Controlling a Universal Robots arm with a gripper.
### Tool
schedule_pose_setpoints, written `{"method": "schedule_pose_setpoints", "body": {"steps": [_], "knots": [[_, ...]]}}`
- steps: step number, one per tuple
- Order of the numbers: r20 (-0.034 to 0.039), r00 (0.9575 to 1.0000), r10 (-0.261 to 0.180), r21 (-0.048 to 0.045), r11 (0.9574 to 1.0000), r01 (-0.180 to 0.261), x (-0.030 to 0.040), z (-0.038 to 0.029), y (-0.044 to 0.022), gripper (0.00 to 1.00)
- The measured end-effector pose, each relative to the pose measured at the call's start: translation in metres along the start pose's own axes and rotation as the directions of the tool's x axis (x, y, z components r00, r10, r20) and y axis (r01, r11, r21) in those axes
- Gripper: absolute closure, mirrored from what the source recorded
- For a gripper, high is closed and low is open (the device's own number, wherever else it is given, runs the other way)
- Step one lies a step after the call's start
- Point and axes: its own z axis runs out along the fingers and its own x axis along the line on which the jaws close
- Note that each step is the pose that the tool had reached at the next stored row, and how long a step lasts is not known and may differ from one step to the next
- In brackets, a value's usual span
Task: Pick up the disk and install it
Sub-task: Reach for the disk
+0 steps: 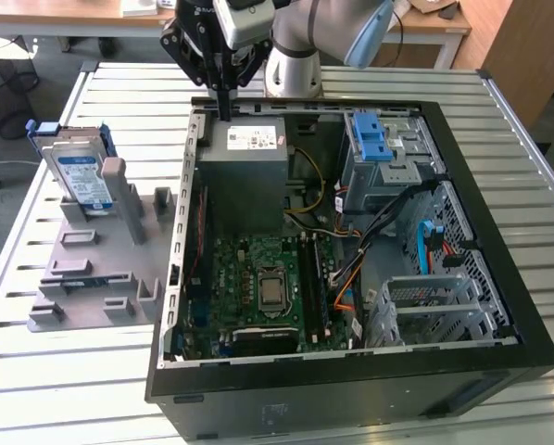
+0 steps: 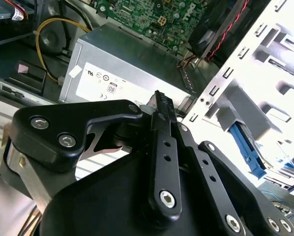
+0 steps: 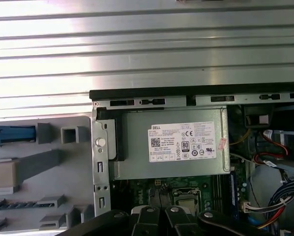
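The disk (image 1: 81, 174), silver with a white-and-blue label and blue side rails, stands on edge in a grey fixture (image 1: 92, 264) on the table, at the exterior view's left of the open computer case (image 1: 351, 366). In the first wrist view, one blue rail of the disk (image 3: 9, 135) lies at the picture's border. My gripper (image 1: 225, 109) hangs over the case's back corner, just above the power-supply box, well apart from the disk. Its black fingers (image 2: 159, 105) are pressed together with nothing between them.
Inside the case sit the grey power-supply box (image 1: 245, 153) (image 3: 171, 142), the green motherboard (image 1: 258, 278), a blue latch on a metal cage (image 1: 379, 144), a drive cage (image 1: 425, 306) and loose cables (image 1: 388, 222). The slatted metal table (image 1: 73, 380) carries everything.
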Motion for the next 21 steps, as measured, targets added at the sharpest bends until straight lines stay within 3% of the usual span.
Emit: {"method": "schedule_pose_setpoints", "body": {"steps": [21], "knots": [[0.0000,1.0000,0.000,0.0000,1.0000,0.000,0.0164,0.0006,-0.0010,0.89]]}}
